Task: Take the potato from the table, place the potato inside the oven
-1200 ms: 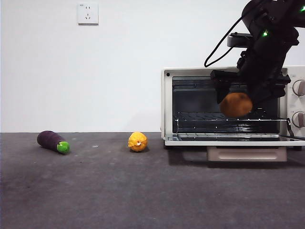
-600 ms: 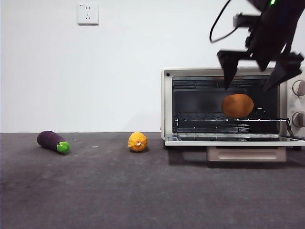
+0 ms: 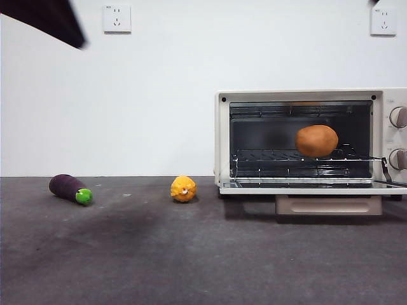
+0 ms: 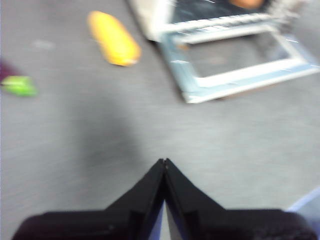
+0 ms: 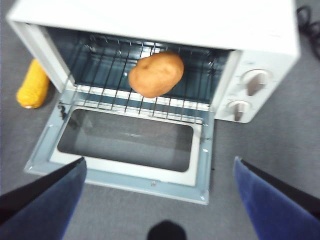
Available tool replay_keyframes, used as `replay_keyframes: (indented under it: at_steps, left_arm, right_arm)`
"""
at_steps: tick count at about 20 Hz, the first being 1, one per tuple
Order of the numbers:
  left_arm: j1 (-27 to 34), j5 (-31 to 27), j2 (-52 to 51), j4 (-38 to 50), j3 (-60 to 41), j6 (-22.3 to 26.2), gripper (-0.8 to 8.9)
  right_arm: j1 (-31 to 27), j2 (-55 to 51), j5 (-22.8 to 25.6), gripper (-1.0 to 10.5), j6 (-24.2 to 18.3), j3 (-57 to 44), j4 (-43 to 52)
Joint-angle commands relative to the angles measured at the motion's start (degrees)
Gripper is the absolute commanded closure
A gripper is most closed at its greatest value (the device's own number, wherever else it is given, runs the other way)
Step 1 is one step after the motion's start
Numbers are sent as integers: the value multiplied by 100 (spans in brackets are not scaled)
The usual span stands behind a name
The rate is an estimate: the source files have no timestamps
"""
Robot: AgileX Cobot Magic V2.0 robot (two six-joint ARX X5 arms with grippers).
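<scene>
The orange-brown potato (image 3: 316, 140) (image 5: 155, 74) lies on the wire rack inside the cream-white oven (image 3: 222, 140) (image 5: 150, 20), whose glass door (image 5: 125, 137) hangs flat open toward me. My right gripper (image 5: 159, 200) is open, pulled back above the door, with nothing between its jaws. My left gripper (image 4: 164, 162) is shut and empty, over the dark grey table (image 3: 191, 254) left of the oven; a dark arm part (image 3: 48, 19) shows at the front view's top left corner.
A yellow-orange corn cob (image 3: 183, 189) (image 4: 113, 38) (image 5: 33, 85) sits on the table just left of the oven. A purple eggplant with a green tip (image 3: 71, 189) lies further left. Wall sockets (image 3: 117, 18) hang on the white wall behind.
The right gripper released the potato on the rack, then rose and left the front view. A dark arm part has come into the top left corner.
</scene>
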Motion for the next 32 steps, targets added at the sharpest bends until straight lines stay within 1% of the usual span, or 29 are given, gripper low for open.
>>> replay_keyframes:
  at_steps: [1, 2, 3, 4, 5, 8, 12, 13, 17, 20, 22, 24, 25, 26, 27, 30, 32]
  left_arm:
    - [258, 769, 503, 509, 20, 9, 820]
    - [413, 1193, 737, 739, 20, -98, 820]
    - [605, 1668, 986, 966, 20, -269, 820]
    - [761, 2057, 1182, 1150, 20, -404, 820]
    - [929, 2468, 1392, 1327, 20, -553, 820]
    - [1429, 3410, 1996, 1762, 20, -1032, 820]
    - [1917, 4317, 2732, 2297, 20, -1681, 819]
    - [1987, 4411, 2933, 2424, 20, -1840, 819]
    - [2020, 4450, 3705, 2767, 22, -2271, 819]
    - [1996, 4507, 4089, 3008, 22, -2455, 819]
    - [2000, 4763, 4437, 3456, 24, -2778, 819]
    - [2000, 4765, 4680, 3720, 74, -3115, 819]
    - [1993, 4767, 4784, 3757, 144, -3185, 819]
    - [1982, 4763, 4889, 3748, 243, -3241, 819]
    - [1967, 4743, 4994, 3755, 350, -3333, 819]
    - [1928, 4741, 5283, 3689, 763, -3447, 818]
    - [1897, 4677, 5453, 3628, 1005, -3606, 818]
  right_arm:
    - [9, -756, 0, 555, -111, 22, -306]
    - [9, -1075, 0, 618, -111, 22, -450]
    - [9, -1381, 0, 711, -111, 22, -557]
    - [9, -1615, 2, 781, -111, 22, -647]
    - [9, -1845, 2, 824, -111, 24, -704]
    - [9, -2393, 168, 825, -109, 35, -887]
    - [9, -2577, 216, 825, -111, 199, -1331]
    - [9, -2579, 216, 825, -111, 254, -1427]
    - [9, -2577, 214, 827, -120, 352, -1401]
    - [9, -2577, 214, 864, -179, 389, -1399]
    - [9, -2579, 216, 889, -313, 407, -1401]
    - [9, -2579, 212, 890, -358, 420, -1399]
    - [9, -2579, 214, 895, -382, 420, -1394]
    - [9, -2579, 212, 946, -417, 420, -1394]
    - [9, -2579, 212, 958, -452, 420, -1373]
    - [9, -2577, 190, 958, -463, 420, -1255]
    - [9, -2577, 195, 958, -466, 420, -1257]
